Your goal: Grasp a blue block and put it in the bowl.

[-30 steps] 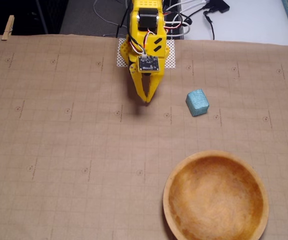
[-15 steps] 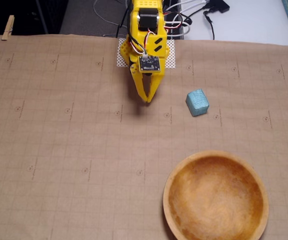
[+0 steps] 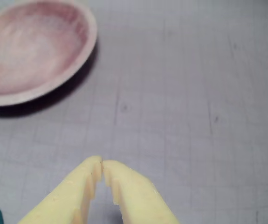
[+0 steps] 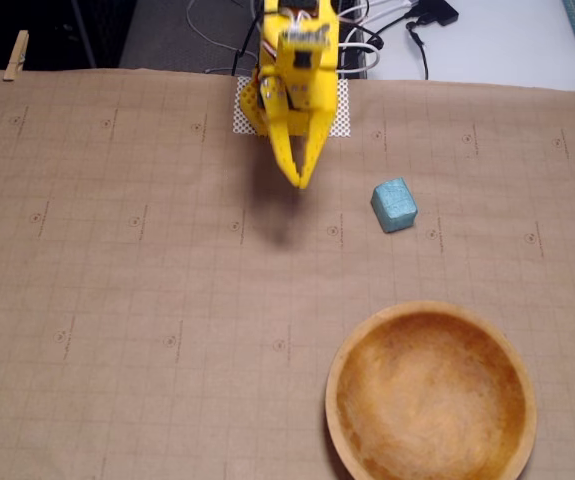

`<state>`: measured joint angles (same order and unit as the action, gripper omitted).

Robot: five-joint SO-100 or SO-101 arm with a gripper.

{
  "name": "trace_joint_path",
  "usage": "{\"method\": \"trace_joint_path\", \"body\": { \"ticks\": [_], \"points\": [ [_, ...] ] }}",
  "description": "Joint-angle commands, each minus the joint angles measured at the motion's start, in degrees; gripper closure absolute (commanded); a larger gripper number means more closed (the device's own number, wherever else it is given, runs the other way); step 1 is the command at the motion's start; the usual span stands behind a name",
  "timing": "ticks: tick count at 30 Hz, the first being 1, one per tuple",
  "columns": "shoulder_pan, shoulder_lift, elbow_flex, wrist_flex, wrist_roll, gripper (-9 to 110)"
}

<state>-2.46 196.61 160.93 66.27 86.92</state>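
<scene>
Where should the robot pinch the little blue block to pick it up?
Probably across the two flat side faces of the blue block, coming straight down from above. It sits alone on the paper, turned slightly, well clear of the bowl. The gripper is shut, so it would open and twist to match first.

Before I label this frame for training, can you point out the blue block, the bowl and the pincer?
blue block [image 4: 394, 205]: fixed view, middle of its top face.
bowl [image 4: 430, 310]: fixed view, far part of its thick rim.
pincer [image 4: 302, 183]: fixed view, where the closed yellow fingertips meet.
</scene>
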Motion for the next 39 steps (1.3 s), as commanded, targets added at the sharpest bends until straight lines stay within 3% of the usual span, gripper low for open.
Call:
{"method": "trace_joint_path", "body": {
  "ticks": [1, 15, 30, 34, 39],
  "points": [
    [-1.05, 0.53, -8.26, -1.67, 0.53, 105],
    [-6.94, 0.44, -12.04, -1.14, 0.26, 104],
    [-16.61, 0.35, -11.78, -2.02, 3.96, 67],
    [-20.48, 0.35, -11.69, -2.29, 10.72, 62],
    [-24.26, -5.71, -10.28, -5.27, 11.34, 61]
  ]
}}
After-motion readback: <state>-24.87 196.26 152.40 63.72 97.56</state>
